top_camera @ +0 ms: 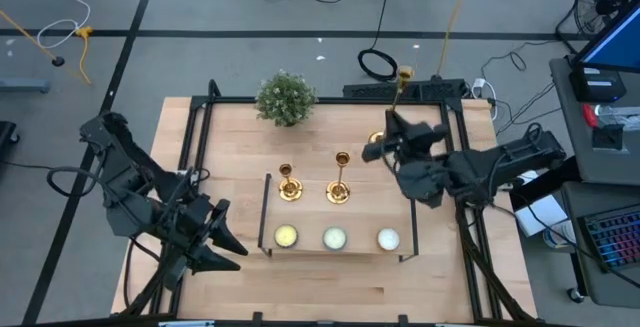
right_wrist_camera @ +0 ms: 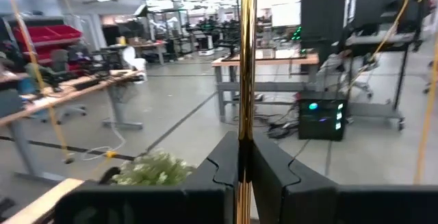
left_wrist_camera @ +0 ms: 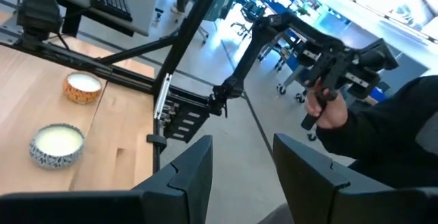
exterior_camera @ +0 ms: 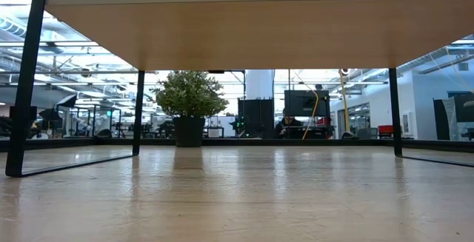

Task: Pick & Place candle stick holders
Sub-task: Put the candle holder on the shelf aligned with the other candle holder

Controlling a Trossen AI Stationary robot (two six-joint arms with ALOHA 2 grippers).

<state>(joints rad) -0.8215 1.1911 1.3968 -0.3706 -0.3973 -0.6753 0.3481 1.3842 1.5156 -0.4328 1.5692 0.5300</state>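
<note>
Gripping a slim gold metal candle stick holder (right_wrist_camera: 245, 59) by its stem, the right gripper (top_camera: 392, 125) is sitting at the upper right of the high view, over the far right part of the pale wooden table (top_camera: 230, 137) — its dark fingers (right_wrist_camera: 274, 162) are pressed together on the thin shaft, which is running straight up the middle of the right wrist view. From above, that holder's small top cup (top_camera: 405, 72) is showing above the gripper and its round flared base (top_camera: 376, 150) below it.

Two more shiny gold candle stick holders are standing upright on the small light-wood shelf (top_camera: 310, 199) at frame centre: a shorter one (top_camera: 288, 185) on the left, a taller one (top_camera: 339, 182) just to its right, apart from each other. Along the shelf's near edge three round candles in small cups (top_camera: 334, 237) are sitting in a row. A bushy green potted plant (top_camera: 285, 97) is standing at the table's far edge, above the shelf in the frame.

The left gripper (top_camera: 225, 239) is waiting at the lower left of the high view, off the shelf's left end — its jaws are standing apart with nothing between them. In the left wrist view a person's hand (left_wrist_camera: 327, 109) is holding a dark handle beyond the table.
</note>
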